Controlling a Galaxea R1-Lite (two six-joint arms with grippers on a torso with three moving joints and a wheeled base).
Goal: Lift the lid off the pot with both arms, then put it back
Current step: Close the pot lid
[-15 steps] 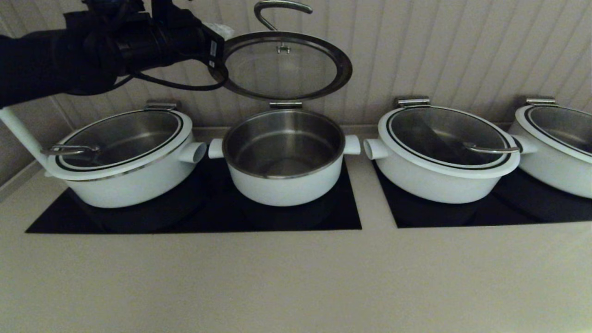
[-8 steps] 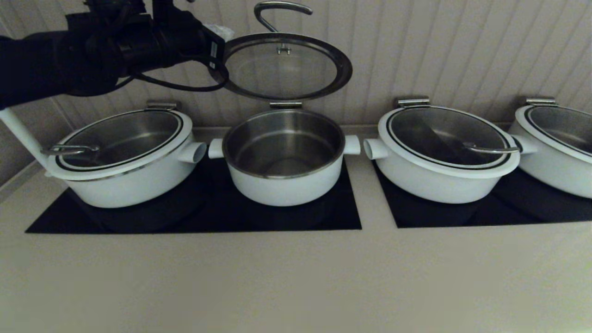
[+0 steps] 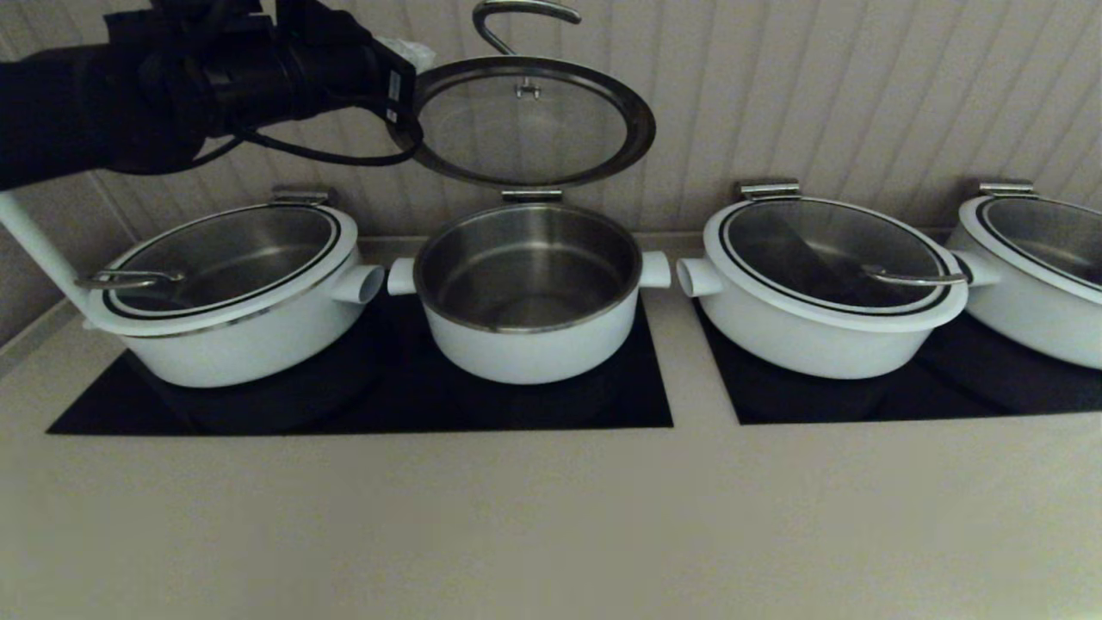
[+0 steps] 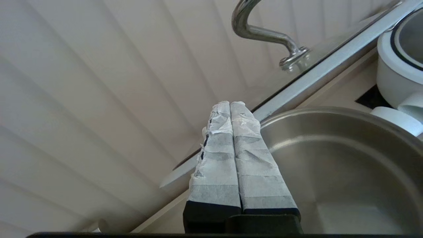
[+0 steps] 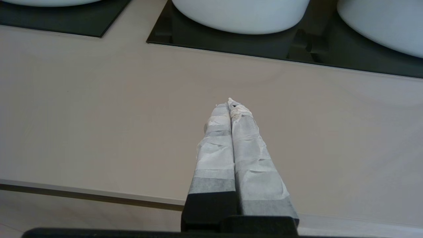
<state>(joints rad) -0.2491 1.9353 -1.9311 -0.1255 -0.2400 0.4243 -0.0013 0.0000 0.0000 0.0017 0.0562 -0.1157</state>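
Note:
The lid (image 3: 529, 120) stands tilted up above the open pot (image 3: 529, 344), its back edge low by the hinge bracket, its steel handle (image 3: 516, 17) toward the wall. My left gripper (image 3: 403, 60) is at the lid's left rim, fingers pressed together. In the left wrist view the shut taped fingertips (image 4: 231, 103) lie against the rim (image 4: 330, 62), with nothing between them. The pot's steel inside (image 4: 330, 158) is below. My right gripper (image 5: 229, 102) is shut and empty over the counter's front, outside the head view.
Wider lidded white pots stand to the left (image 3: 232, 344) and right (image 3: 818, 344), with another at the far right (image 3: 1033, 319). All sit on black cooktops (image 3: 362, 405). The panelled wall is close behind the lid. Bare counter (image 3: 551, 517) lies in front.
The left arm and the lid's left rim have risen very slightly; the lid stays tilted up over the pot.

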